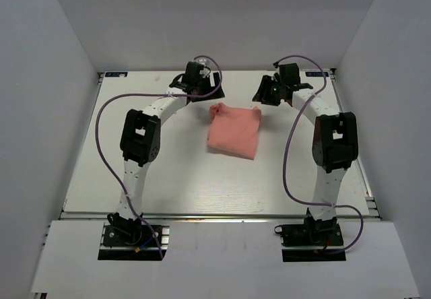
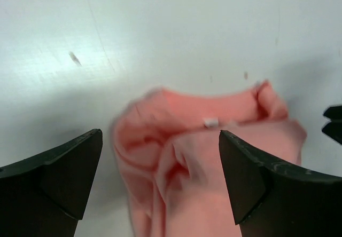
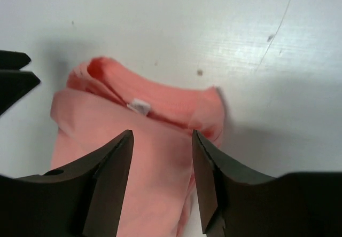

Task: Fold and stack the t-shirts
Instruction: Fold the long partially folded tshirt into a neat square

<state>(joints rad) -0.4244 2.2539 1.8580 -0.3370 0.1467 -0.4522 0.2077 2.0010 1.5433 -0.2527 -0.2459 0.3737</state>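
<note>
One salmon t-shirt (image 1: 233, 132) lies folded into a small rectangle at the table's middle, its far edge bunched. Its white neck label (image 2: 210, 122) shows near that far edge, also in the right wrist view (image 3: 139, 105). My left gripper (image 1: 204, 94) hovers at the shirt's far left corner, jaws wide open and empty, with rumpled cloth (image 2: 181, 162) below them. My right gripper (image 1: 269, 97) hovers at the far right corner, jaws open and empty over the shirt (image 3: 160, 157). Whether either touches the cloth I cannot tell.
The white table (image 1: 168, 178) is ringed by grey-white enclosure walls (image 1: 60, 77). Purple cables (image 1: 101, 144) loop beside both arms. The right gripper's fingertips (image 2: 332, 122) show at the left wrist view's right edge. The left gripper's fingertips (image 3: 13, 74) show at the right wrist view's left edge.
</note>
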